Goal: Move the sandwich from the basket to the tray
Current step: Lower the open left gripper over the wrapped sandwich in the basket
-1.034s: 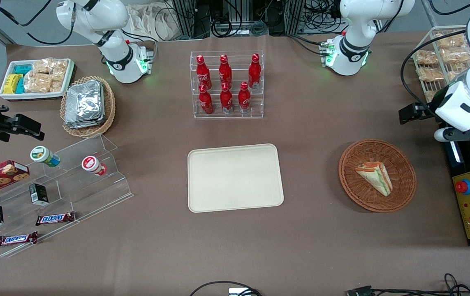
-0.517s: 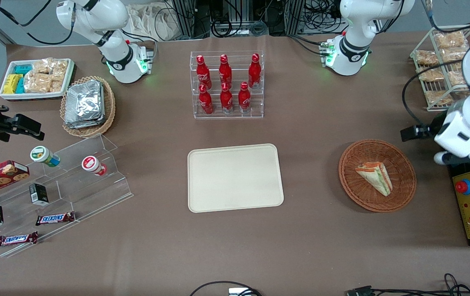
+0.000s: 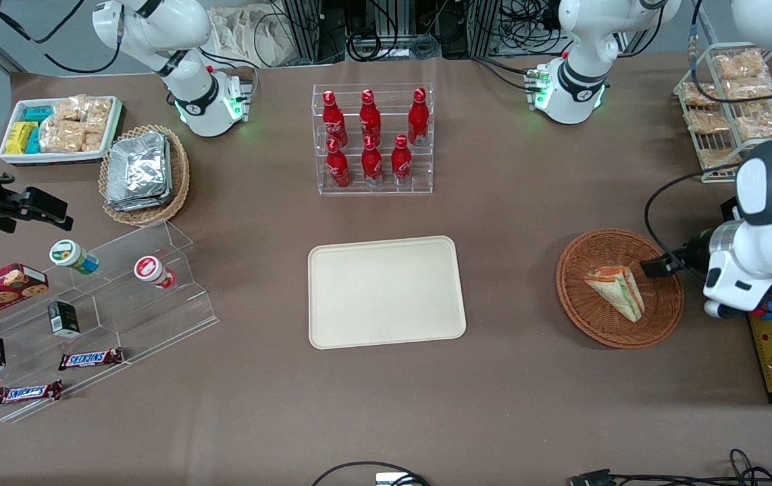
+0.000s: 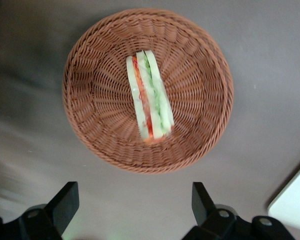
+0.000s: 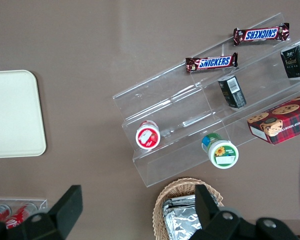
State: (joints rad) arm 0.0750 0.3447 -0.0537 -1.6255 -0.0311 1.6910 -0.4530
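Sandwich (image 4: 150, 97) lies in basket (image 4: 90, 120), long axis crossing the line between the spread fingers of the gripper (image 4: 132, 210), which hovers beside the rim, empty.

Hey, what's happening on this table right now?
The working arm's pincer hangs open above the table beside the round brown basket, holding nothing. The sandwich lies in that basket, not yet touched. The cream tray where it should go sits at the table's middle with nothing on it, nearer the front camera than the rack of red bottles.
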